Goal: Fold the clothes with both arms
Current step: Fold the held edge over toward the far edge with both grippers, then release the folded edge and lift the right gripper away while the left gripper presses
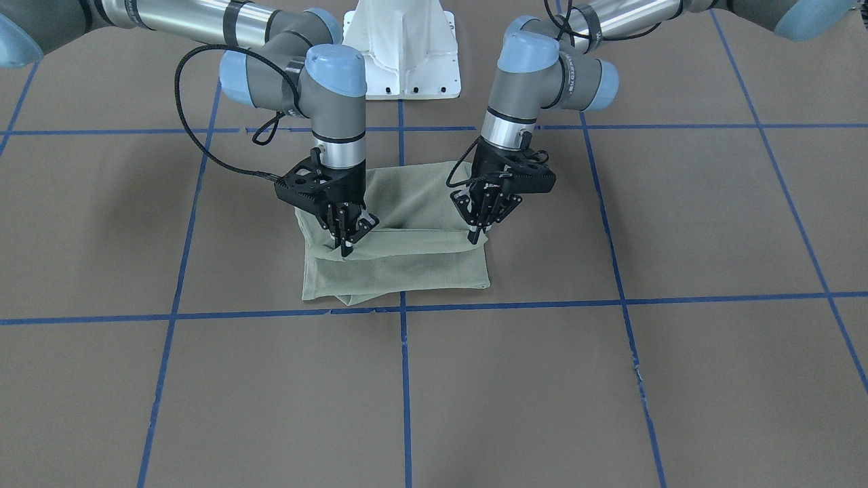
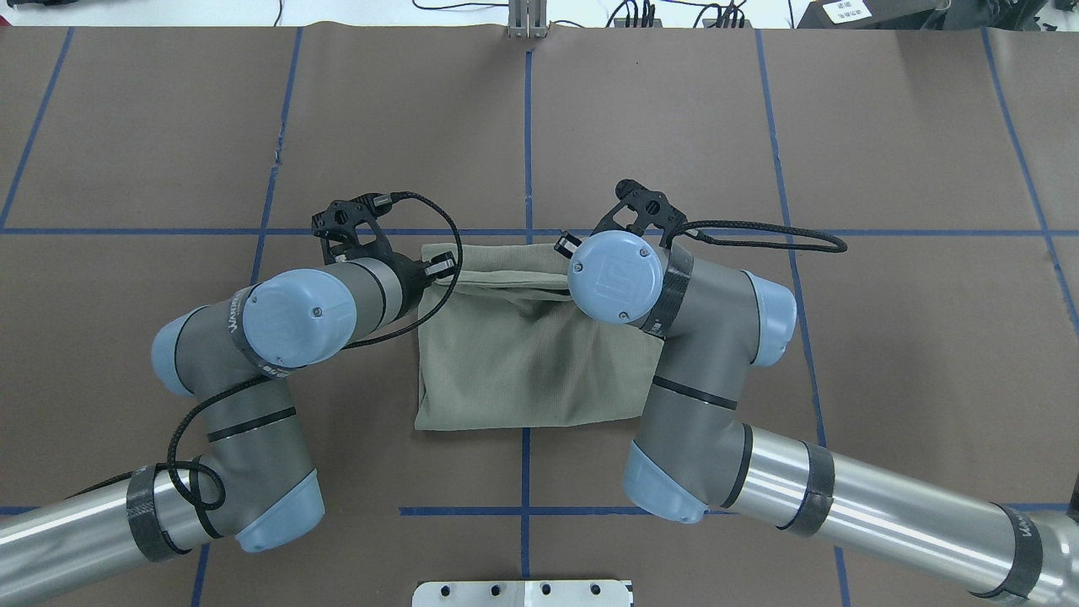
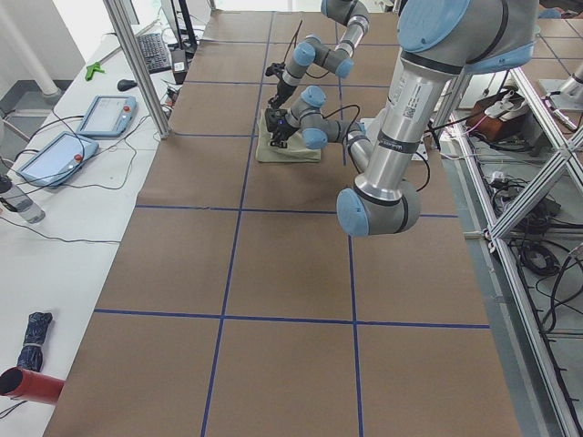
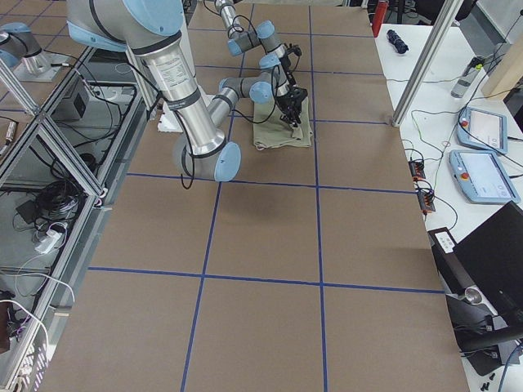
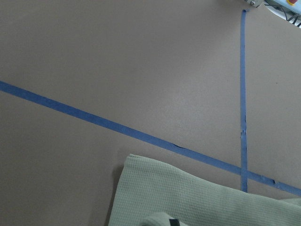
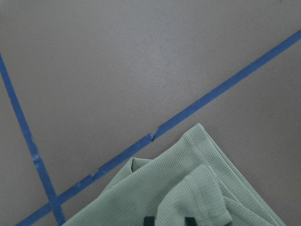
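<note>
The green shirt (image 1: 407, 271) lies folded into a rough rectangle on the brown bench (image 1: 610, 379), near the middle and just on the robot's side of a blue tape line (image 1: 542, 303). The left pincer (image 1: 476, 234) and the right pincer (image 1: 347, 245) each pinch an end of the shirt's upper layer, their fingers just starting to open and let go of the cloth.

Bright, even overhead light; faint soft shadows on table (image 1: 610, 379); focus sharp.
</note>
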